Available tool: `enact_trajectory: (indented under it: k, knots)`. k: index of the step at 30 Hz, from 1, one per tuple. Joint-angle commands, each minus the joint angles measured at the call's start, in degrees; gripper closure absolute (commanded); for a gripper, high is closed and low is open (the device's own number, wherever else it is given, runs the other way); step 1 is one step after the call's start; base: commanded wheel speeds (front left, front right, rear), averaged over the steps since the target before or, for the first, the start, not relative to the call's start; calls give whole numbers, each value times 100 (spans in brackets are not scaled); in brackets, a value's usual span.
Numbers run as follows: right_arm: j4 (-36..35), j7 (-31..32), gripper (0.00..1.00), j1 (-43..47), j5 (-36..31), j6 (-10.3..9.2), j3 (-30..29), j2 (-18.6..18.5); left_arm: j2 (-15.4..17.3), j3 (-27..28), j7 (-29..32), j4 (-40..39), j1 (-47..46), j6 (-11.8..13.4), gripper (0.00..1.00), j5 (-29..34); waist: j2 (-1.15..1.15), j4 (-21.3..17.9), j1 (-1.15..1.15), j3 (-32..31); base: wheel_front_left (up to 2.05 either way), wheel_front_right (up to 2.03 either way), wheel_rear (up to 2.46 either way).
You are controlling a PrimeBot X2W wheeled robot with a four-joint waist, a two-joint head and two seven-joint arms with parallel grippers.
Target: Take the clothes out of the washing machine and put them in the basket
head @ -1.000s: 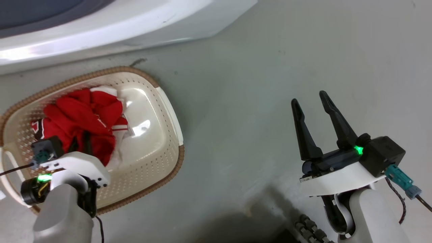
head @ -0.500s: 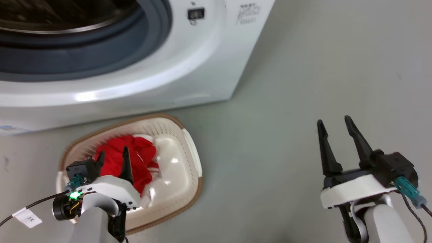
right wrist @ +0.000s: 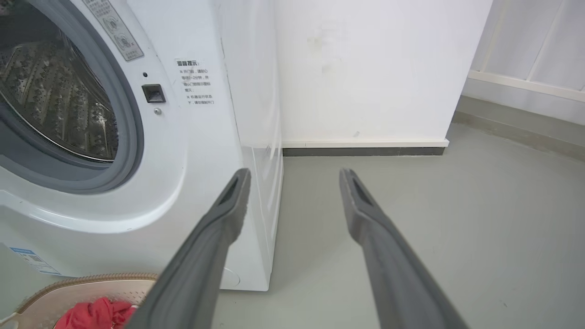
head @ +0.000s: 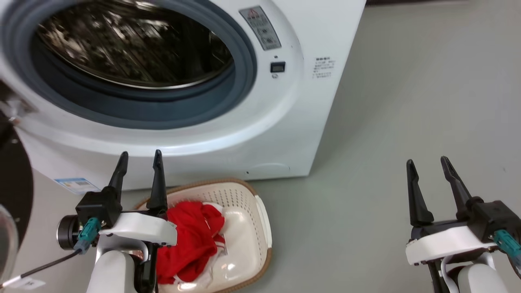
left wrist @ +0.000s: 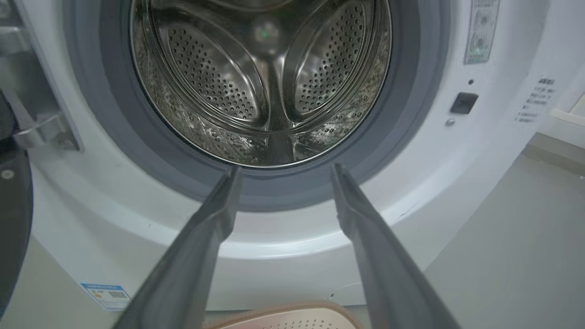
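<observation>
Red clothes point(head: 191, 240) lie in the cream basket point(head: 234, 198) on the floor point(head: 386, 101), just in front of the open white washing machine point(head: 285, 134). The left gripper point(head: 140, 154) and right gripper point(head: 426, 160) both have their fingers spread, holding nothing.

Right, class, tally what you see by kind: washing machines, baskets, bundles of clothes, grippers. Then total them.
Washing machine: 1
Basket: 1
Clothes bundle: 1
Grippers: 2, left gripper and right gripper
Total: 5

Black left pincer point(head: 141, 153), black right pincer point(head: 426, 160), white wrists point(head: 142, 228) — teal plugs point(head: 86, 238)
</observation>
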Motion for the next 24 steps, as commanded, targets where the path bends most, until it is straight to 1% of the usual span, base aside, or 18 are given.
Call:
enact_trajectory:
  k: [1, 6, 11, 16, 24]
  knots:
    - [-72, 10, 0, 94, -67, -3, -28, -5, -8, -38, -13, -193, 145, 43, 0, 51, 0, 128, 1, -283, 0, 0, 0]
    - [-329, 93, 0, 299, -143, -2, -99, -4, -8, -106, -13, -857, 493, 90, 0, 244, 0, 166, 1, -621, 0, 0, 0]
    - [-538, 231, 0, 554, -180, -2, -127, -4, 1, -168, -13, -1251, 970, 99, 0, 428, 0, 170, 1, -921, 0, 0, 0]
    - [-661, 319, 0, 818, -170, -3, -137, -4, 18, -274, -13, -1468, 1498, 135, 0, 541, 0, 202, 1, -1152, 0, 0, 0]
    - [-829, 473, 0, 1204, -141, -2, -72, -4, 13, -303, 36, -1653, 2039, 246, 0, 478, 0, 291, 1, -1373, 0, 0, 0]
